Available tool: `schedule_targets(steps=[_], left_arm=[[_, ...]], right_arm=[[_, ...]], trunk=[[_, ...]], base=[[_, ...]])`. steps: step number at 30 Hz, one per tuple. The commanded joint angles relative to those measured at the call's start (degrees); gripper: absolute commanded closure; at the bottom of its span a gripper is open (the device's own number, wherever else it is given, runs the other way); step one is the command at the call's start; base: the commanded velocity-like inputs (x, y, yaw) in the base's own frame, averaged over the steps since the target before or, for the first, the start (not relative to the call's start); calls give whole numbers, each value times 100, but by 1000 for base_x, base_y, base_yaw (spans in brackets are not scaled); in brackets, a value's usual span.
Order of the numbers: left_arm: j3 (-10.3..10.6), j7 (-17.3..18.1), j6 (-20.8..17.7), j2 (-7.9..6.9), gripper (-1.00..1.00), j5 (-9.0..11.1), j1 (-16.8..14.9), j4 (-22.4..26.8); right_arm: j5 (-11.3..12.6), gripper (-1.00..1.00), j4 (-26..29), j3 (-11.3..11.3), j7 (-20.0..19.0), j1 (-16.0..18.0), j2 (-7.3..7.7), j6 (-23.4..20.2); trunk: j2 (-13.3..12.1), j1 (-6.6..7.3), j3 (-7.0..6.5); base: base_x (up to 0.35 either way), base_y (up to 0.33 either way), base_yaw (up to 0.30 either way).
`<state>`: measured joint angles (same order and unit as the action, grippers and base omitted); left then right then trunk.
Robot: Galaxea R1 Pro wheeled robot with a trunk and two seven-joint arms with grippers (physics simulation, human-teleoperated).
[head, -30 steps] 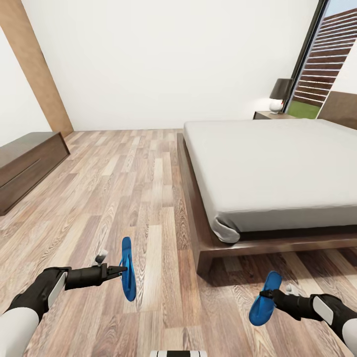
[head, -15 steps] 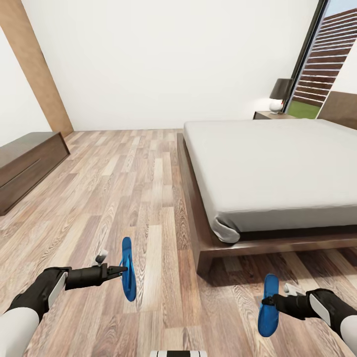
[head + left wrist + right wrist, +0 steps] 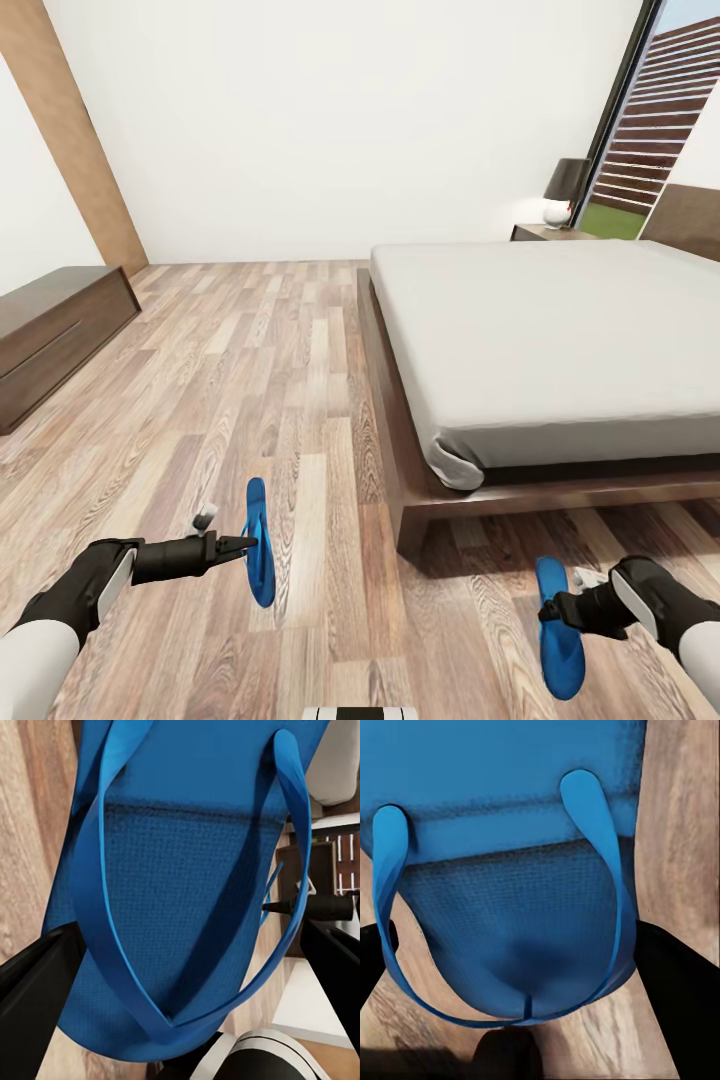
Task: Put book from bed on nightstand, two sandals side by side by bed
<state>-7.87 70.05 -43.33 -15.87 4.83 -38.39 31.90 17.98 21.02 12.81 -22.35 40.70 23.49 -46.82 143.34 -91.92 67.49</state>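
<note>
Left tool (image 3: 250,545): closed on the left sandal (image 3: 258,543), which is held on edge above the floor (image 3: 250,380), well apart from the bed (image 3: 540,330).
Right tool (image 3: 550,610): clamped on the right sandal (image 3: 558,628), carried low near the bed's foot corner, its long axis roughly along the bed's side.
Book: not made out on the mattress from the head view; its place cannot be told.
Nightstand (image 3: 545,232): seen beyond the bed's far corner, bearing a lamp (image 3: 566,190).
Risk, spacing: the two sandals are held well apart, so a release here would probably leave them neither side by side nor next to the bed.
Risk, orientation: the left sandal is gripped on edge and could tip either way when let go.
Risk, slip: each sandal is pinched at one side, so swinging is likely during travel.
Risk, collision: the bed frame corner lies close to the right arm's likely path.
</note>
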Motion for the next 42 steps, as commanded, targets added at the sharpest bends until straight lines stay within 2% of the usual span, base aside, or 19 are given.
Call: schedule_targets(steps=[1, 4, 6, 10, 19, 29, 42], left_arm=[[-3, 7, -44, 1, 100, 15, -4, 0], [-4, 8, -44, 4, 100, 18, -2, 0], [-4, 8, -44, 5, 100, 18, -2, 0], [-4, 8, -44, 4, 100, 18, -2, 0], [-4, 17, -40, 35, 100, 24, -2, 7], [-21, 24, -44, 40, 100, 27, -2, 9], [-39, 44, -44, 81, 100, 44, -3, 16]], right_arm=[[-53, 100, 55, 38, 13, 3, 5, -95], [-388, 100, 130, 44, 37, 9, -24, -269], [-526, 100, 143, 45, 38, 13, -35, -329], [-659, 100, 154, 46, 48, 18, -50, -454], [-702, 100, 165, 47, 179, 42, -61, -501], [-708, 100, 246, 47, 525, 206, -224, -649], [-708, 100, 253, 47, 698, 362, -240, -701]], trunk=[[2, 1, 5], [2, 1, 5], [2, 1, 5], [2, 1, 5], [2, 1, 5], [2, 1, 5], [2, 1, 5]], base=[[0, 0, 0], [0, 0, 0], [0, 0, 0], [0, 0, 0], [0, 0, 0], [0, 0, 0], [0, 0, 0]])
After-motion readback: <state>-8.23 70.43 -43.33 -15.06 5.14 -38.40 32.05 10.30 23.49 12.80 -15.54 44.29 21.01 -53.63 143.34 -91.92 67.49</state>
